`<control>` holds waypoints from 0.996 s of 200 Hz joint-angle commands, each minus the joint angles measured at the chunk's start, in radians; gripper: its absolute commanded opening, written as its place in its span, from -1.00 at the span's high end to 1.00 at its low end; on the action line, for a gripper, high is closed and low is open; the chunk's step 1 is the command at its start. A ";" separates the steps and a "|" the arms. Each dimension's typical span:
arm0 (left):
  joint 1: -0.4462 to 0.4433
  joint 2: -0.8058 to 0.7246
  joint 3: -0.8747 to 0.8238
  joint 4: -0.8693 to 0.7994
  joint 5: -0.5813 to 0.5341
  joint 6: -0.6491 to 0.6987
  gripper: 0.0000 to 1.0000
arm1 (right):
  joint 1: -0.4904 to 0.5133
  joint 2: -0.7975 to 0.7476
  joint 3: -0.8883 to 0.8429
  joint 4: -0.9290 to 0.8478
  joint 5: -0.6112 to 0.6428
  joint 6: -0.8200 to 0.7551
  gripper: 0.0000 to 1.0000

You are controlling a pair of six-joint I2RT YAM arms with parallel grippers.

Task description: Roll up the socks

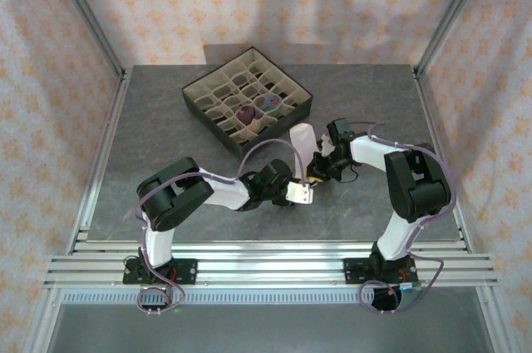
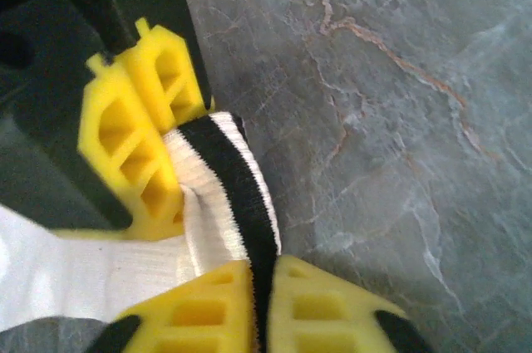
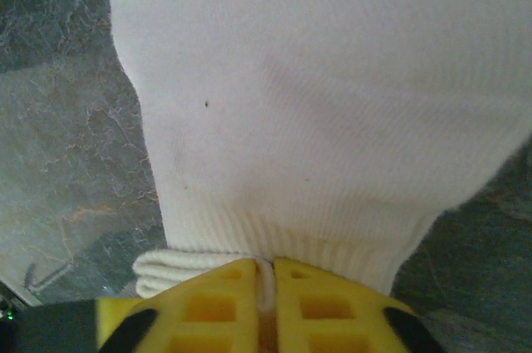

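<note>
Grey desk [image 1: 141,137]: marbled stone-look surface carrying the box and everything below.
Box [image 1: 278,127]: dark outer walls and a beige grid of cells, turned with one corner toward the arms.
Purple sock [image 1: 246,112]: bundled small inside a cell on the near side of the box.
Grey-blue sock [image 1: 272,103]: bundled inside a cell just right of the purple one, toward the box's right corner.
Left hand [image 1: 304,194] [image 2: 262,291]: well in front of the box's near corner and a little right of it. Its yellow fingers are clenched on the black-striped cuff of the white sock.
White sock [image 1: 302,139] [image 2: 224,203] [image 3: 316,104]: outside the box, lying on the desk from just off the box's near-right wall toward the arms. The cuff end is folded over where the two hands meet.
Right hand [image 1: 320,172] [image 3: 264,286]: right of the box's near corner, just beside the left hand. Its fingers are pressed together on a ribbed fold of the white sock.
</note>
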 commanded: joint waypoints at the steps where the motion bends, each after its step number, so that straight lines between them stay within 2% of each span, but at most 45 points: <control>1: -0.001 0.020 0.071 -0.211 0.015 0.039 1.00 | 0.001 -0.017 -0.026 -0.084 0.052 -0.019 0.39; 21: 0.005 -0.005 0.097 -0.316 0.093 0.037 1.00 | -0.015 -0.074 -0.035 -0.091 0.050 -0.030 0.15; 54: 0.040 0.003 0.255 -0.629 0.259 -0.015 1.00 | -0.113 -0.210 -0.129 -0.008 -0.043 -0.010 0.00; 71: 0.067 0.026 0.329 -0.743 0.348 -0.038 1.00 | -0.139 -0.269 -0.163 0.002 -0.060 -0.020 0.05; 99: 0.113 0.085 0.454 -0.925 0.491 -0.047 1.00 | -0.145 -0.295 -0.199 0.025 -0.135 -0.040 0.44; 119: 0.135 0.149 0.560 -1.070 0.560 -0.041 1.00 | -0.145 -0.315 -0.240 0.090 -0.180 -0.028 0.62; 142: 0.158 0.219 0.668 -1.202 0.649 -0.041 1.00 | -0.146 -0.352 -0.278 0.156 -0.206 -0.015 0.61; 166: 0.177 0.285 0.749 -1.284 0.700 -0.061 1.00 | -0.144 -0.397 -0.301 0.208 -0.224 -0.021 0.44; 199: 0.201 0.339 0.807 -1.324 0.760 -0.091 1.00 | -0.128 -0.393 -0.319 0.248 -0.226 -0.027 0.31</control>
